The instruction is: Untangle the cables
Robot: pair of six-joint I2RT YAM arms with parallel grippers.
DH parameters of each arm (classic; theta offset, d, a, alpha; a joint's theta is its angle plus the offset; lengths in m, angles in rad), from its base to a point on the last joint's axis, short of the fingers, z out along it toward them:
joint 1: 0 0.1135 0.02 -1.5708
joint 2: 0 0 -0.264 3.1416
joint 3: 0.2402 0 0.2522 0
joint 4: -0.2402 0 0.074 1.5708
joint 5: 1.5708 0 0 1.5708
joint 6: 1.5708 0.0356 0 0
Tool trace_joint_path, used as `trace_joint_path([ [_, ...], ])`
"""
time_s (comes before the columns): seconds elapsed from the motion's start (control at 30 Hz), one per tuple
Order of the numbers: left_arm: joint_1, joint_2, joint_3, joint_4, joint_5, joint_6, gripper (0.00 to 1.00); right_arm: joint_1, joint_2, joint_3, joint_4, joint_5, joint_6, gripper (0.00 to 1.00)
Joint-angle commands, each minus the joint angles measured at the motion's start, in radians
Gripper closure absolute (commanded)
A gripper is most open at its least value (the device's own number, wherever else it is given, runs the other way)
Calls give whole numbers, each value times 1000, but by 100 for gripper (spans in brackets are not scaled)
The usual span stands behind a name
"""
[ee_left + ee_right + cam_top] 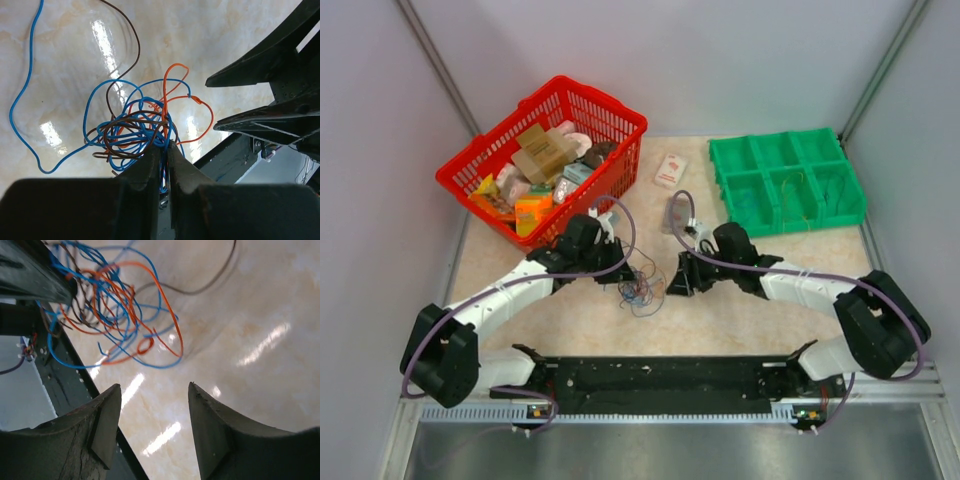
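At the far left a red plastic lattice basket holds cardboard boxes and packets. Just in front of it the left gripper hangs above the glossy, cream, marble-patterned table. Its wrist view shows its two black fingers pressed nearly together, pinching a few blue and orange strands at the near edge of the cables.

The cables are thin, smooth wires in blue, orange and dark brown. They are knotted into a loose ball, with one long blue loop and one brown loop trailing away over the table. In the top view the cables lie between the two grippers.

The right gripper stands just beside them with its fingers wide apart and nothing between them. From its wrist the tangle lies beyond the matte black, wedge-shaped fingertips, up and to the left, not touching them. At far right sits a green plastic compartment tray.
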Motion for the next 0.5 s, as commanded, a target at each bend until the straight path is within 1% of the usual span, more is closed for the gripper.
trace_joint_path([
  [0.0, 0, -33, 11, -29, 33, 5, 87, -3, 24, 60, 263, -73, 0, 44],
  [0.17, 2, -20, 34, -59, 70, 42, 87, -3, 103, 164, 250, -67, -51, 42],
  [0.27, 0, -23, 41, -59, 88, 54, 87, 0, 195, 227, 225, -121, -89, 43],
  [0.37, 0, -21, 52, -61, 107, 64, 87, 13, 245, 228, 236, -161, -108, 46],
  [0.47, 0, -30, 51, -59, 118, 65, 86, 40, 240, 197, 293, -190, -104, 47],
])
